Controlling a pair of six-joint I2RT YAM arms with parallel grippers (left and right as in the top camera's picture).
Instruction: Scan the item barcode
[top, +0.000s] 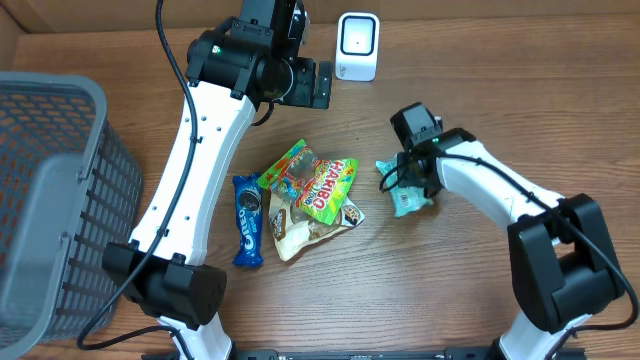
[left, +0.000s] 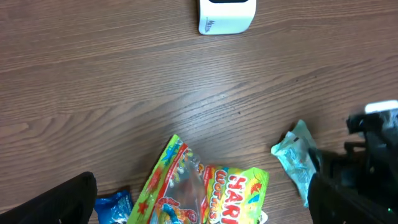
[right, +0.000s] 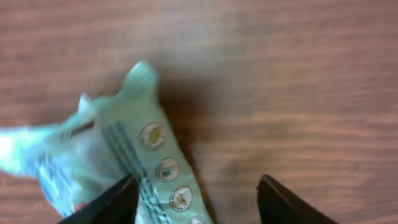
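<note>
The teal snack packet (right: 146, 143) lies flat on the wooden surface (top: 450, 290), a little to the right of the Haribo bag (top: 328, 188) and clear of it. The right hand (top: 408, 183) is down over this packet. In the right wrist view its 2 fingers stand apart: the left one touches the packet's printed edge, and bare wood shows between the packet and the right one. So the hand is open and not clamped on anything. The packet looks crumpled, and that view is too blurred to read its print or find a barcode.

The left hand (top: 325, 85) hangs above the surface beyond the Haribo bag, on the far side from the robot, with its fingers spread wide and nothing between them. The white scanner (top: 357, 46) stands further beyond the Haribo bag, near the far edge of the surface.

The Haribo bag overlaps a cream and brown packet (top: 295, 228) on its near side. A blue Oreo pack (top: 248, 220) lies just left of the Haribo bag. A grey mesh basket (top: 90, 190) sits well to the left of it.
</note>
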